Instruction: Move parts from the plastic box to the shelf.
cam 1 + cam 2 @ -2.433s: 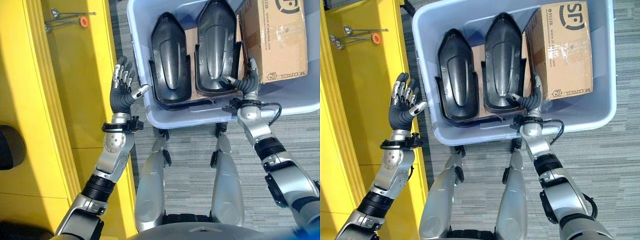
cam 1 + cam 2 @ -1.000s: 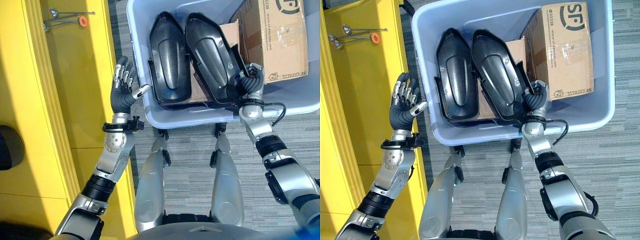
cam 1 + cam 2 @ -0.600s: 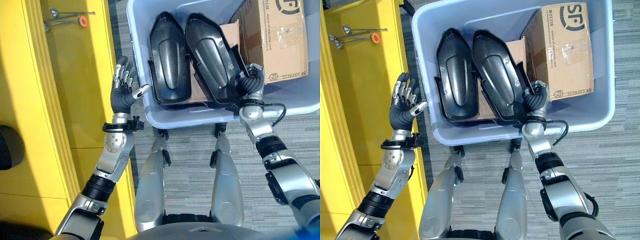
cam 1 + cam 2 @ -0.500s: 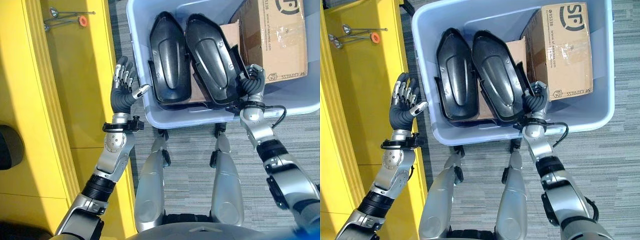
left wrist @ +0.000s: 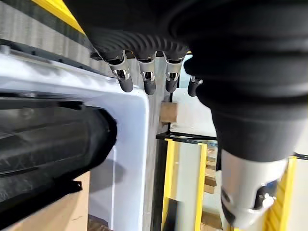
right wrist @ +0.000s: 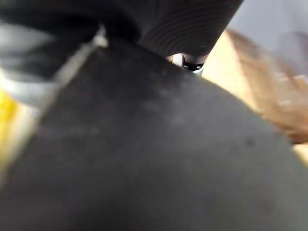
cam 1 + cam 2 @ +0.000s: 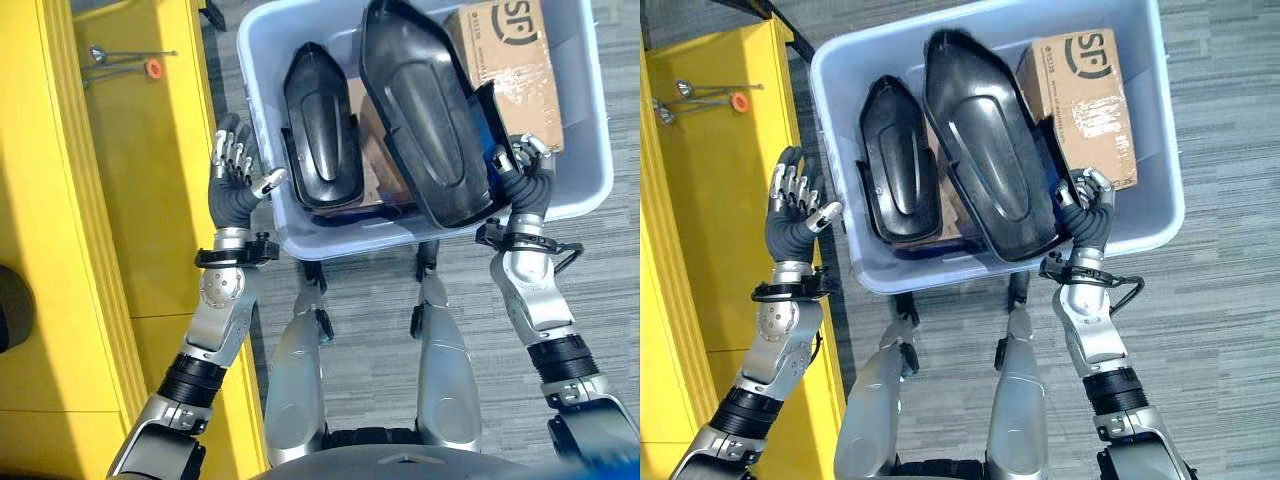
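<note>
Black moulded plastic, the big part (image 7: pixel 425 110) is held tilted above the box (image 7: pixel 585 150), pinched at its near corner by the right hand (image 7: pixel 522 185). Stiff, light and slick, it is better gripped at a flange. Left hand (image 7: pixel 232 170) is spread beside the box.

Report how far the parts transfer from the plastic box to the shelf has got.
Done: at least one black part; the yellow shelf holds it and some small tools.
In hand: the right hand grips the near end of the larger black part, raised over the plastic box.
Left: shelving that part, then the smaller black part lying in the box. The left hand is open beside the box.
</note>
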Controlling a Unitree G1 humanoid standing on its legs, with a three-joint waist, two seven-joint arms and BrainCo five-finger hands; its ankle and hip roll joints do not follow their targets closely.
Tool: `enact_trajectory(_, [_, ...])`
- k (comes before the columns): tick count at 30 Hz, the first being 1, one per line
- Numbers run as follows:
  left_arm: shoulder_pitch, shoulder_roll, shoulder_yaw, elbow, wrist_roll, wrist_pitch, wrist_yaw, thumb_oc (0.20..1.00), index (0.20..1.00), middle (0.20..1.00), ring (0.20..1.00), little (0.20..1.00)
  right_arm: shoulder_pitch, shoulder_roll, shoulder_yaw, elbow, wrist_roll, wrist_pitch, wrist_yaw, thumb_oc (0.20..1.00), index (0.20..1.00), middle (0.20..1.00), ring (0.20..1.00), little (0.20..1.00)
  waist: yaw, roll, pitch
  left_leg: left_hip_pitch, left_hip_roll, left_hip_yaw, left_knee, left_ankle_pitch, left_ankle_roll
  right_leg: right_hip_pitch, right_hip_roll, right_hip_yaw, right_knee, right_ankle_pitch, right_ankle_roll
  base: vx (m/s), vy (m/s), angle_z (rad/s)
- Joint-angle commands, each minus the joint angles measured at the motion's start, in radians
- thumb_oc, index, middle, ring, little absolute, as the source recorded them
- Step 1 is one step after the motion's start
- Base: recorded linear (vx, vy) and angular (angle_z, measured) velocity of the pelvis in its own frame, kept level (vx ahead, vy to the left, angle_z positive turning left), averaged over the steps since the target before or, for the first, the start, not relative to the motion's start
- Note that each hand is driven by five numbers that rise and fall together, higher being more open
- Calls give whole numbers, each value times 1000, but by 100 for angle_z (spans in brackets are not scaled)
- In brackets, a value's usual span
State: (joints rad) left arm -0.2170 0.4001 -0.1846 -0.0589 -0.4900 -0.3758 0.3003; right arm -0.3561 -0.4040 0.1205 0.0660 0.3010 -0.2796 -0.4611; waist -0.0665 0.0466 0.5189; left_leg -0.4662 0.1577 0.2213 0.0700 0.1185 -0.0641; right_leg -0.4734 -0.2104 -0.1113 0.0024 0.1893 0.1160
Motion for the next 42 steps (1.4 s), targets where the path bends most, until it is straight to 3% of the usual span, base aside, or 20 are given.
enact_trajectory(1, [65,54,43,-79,-4,-32,-39,1000,1000,1000,1000,1000,7,18,-58,-102,58,-127,40,200,200,200,200,200,18,-35,-97,28,34,-38,67,-75,-54,70,-47,-2,93,-96,41,41,-3,0])
enact_trajectory(8, [131,58,73,-80,-21,-17,-88,1000,1000,1000,1000,1000,99,28,-61,-205,139,-127,128,200,200,200,200,200,16,-51,-150,126,54,-36,25,-58,-64,154,-42,-4,65,-99,44,42,-17,0])
enact_trajectory(15, [211,39,122,-57,-29,4,-152,1000,1000,1000,1000,1000,261,20,-36,-283,269,-77,285,200,200,200,200,200,10,-65,-267,267,62,-26,-105,-6,-71,267,-43,-25,-13,-76,60,40,-3,0])
enact_trajectory(22, [235,17,131,-33,-28,29,-183,1000,1000,1000,1000,1000,315,19,-18,-290,364,-39,356,200,200,200,200,200,8,-75,-350,348,81,-18,-154,11,-82,346,-36,-41,-31,-87,65,21,-18,6])
enact_trajectory(26, [256,-14,129,-8,-37,57,-198,1000,1000,1000,1000,1000,324,21,9,-282,426,-7,388,200,200,200,200,200,10,-75,-420,431,102,-9,-153,-2,-83,417,-21,-35,9,-143,58,84,-42,3])
enact_trajectory(31, [309,-27,159,-12,-51,67,-197,1000,1000,1000,1000,1000,282,-13,50,-266,452,17,416,200,200,200,200,200,31,-63,-426,482,150,-22,-130,8,-89,448,31,-24,91,-226,23,-1,-139,-3])
enact_trajectory(33, [358,-35,186,-20,-64,67,-208,1000,1000,1000,1000,1000,252,-52,74,-269,474,20,445,200,200,200,200,200,65,-46,-402,453,202,-59,-127,81,-114,436,93,-49,132,-269,-17,-155,-257,-5])
enact_trajectory(34, [358,-35,186,-20,-64,68,-208,1000,1000,1000,1000,1000,252,-53,74,-268,474,19,445,200,200,200,200,200,63,-44,-403,452,204,-62,-129,83,-115,435,95,-52,133,-270,-18,-178,-191,8])
enact_trajectory(37, [346,-39,175,-10,-64,74,-214,1000,1000,1000,1000,1000,239,-82,66,-268,477,9,448,200,200,200,200,200,86,-26,-365,357,231,-94,-143,232,-151,414,124,-123,145,-286,-49,-254,-150,30])
enact_trajectory(38, [324,-43,160,20,-55,79,-217,1000,1000,1000,1000,1000,246,-98,47,-267,472,-1,446,200,200,200,200,200,70,-33,-353,325,235,34,-115,223,-128,418,110,-180,146,-293,-64,-237,-195,173])
enact_trajectory(39, [302,-37,146,43,-54,80,-224,1000,1000,1000,1000,1000,257,-110,31,-257,457,-4,435,200,200,200,200,200,55,-49,-355,323,222,83,-79,177,-129,423,91,-206,145,-307,-62,-275,-220,235])
enact_trajectory(40, [284,-29,131,31,-56,78,-234,1000,1000,1000,1000,1000,278,-105,22,-254,449,-7,426,200,200,200,200,200,46,-55,-350,323,241,113,18,115,-130,422,72,-249,116,-273,-59,-148,-135,279])
enact_trajectory(41, [284,-29,130,31,-56,78,-234,1000,1000,1000,1000,1000,278,-105,22,-254,449,-7,426,200,200,200,200,200,45,-54,-350,321,242,111,20,114,-130,423,72,-250,115,-273,-59,-222,-125,214])
enact_trajectory(42, [275,-32,129,23,-57,75,-240,1000,1000,1000,1000,1000,312,-95,3,-260,453,-7,436,200,200,200,200,200,42,-64,-348,346,234,82,150,35,-117,427,51,-279,94,-249,-64,-152,-22,180])
